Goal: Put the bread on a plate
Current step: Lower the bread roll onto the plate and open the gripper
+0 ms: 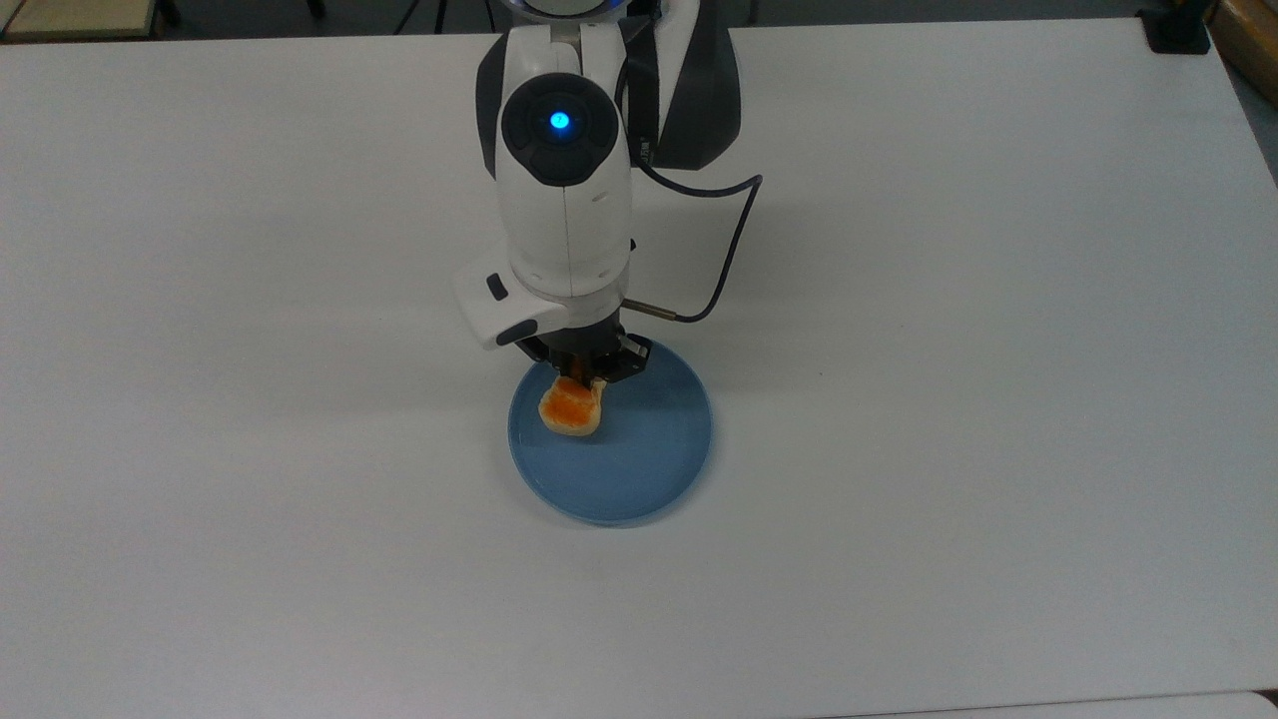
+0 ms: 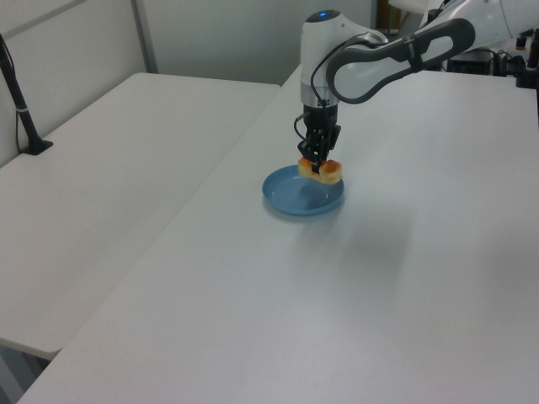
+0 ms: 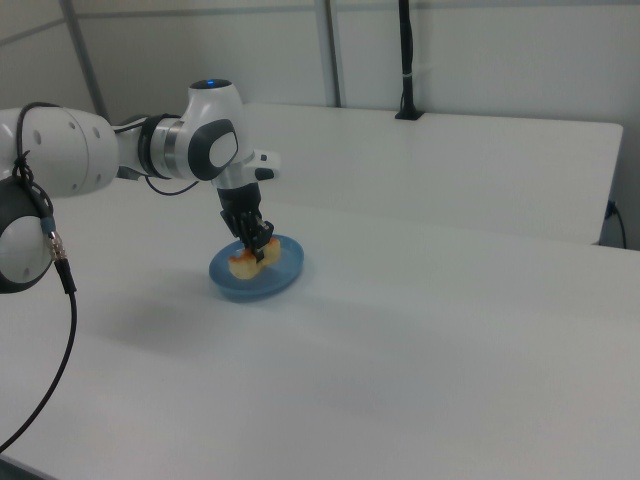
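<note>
Gripper (image 1: 580,380) clenched on the bread (image 1: 570,408), black fingers pinching the roll across its middle. Seen in the top view directly over the plate (image 1: 649,469), toward the plate's upper-left part. Same grip visible in the left view, gripper (image 2: 317,166) pointing straight down, bread (image 2: 322,171) held over the far side of the plate (image 2: 295,198). Cannot tell whether the roll touched the plate's floor or hung just above it. Orange glossy top facing up in the top view, pale cream sides below it. In the right view, gripper (image 3: 256,244) again closed on the bread (image 3: 244,263), inside the rim of the plate (image 3: 285,278).

Plate sat flat on the white table (image 1: 949,350), near the middle of it in the top view. White arm (image 1: 564,190) reached in from the top view's upper edge, blue light glowing on its joint, dark cable (image 1: 727,270) looping off to the top view's right of the wrist. Second white table (image 2: 101,185) stood beside the first on the left view's left, with a black post (image 2: 18,101) clamped at its far edge.
</note>
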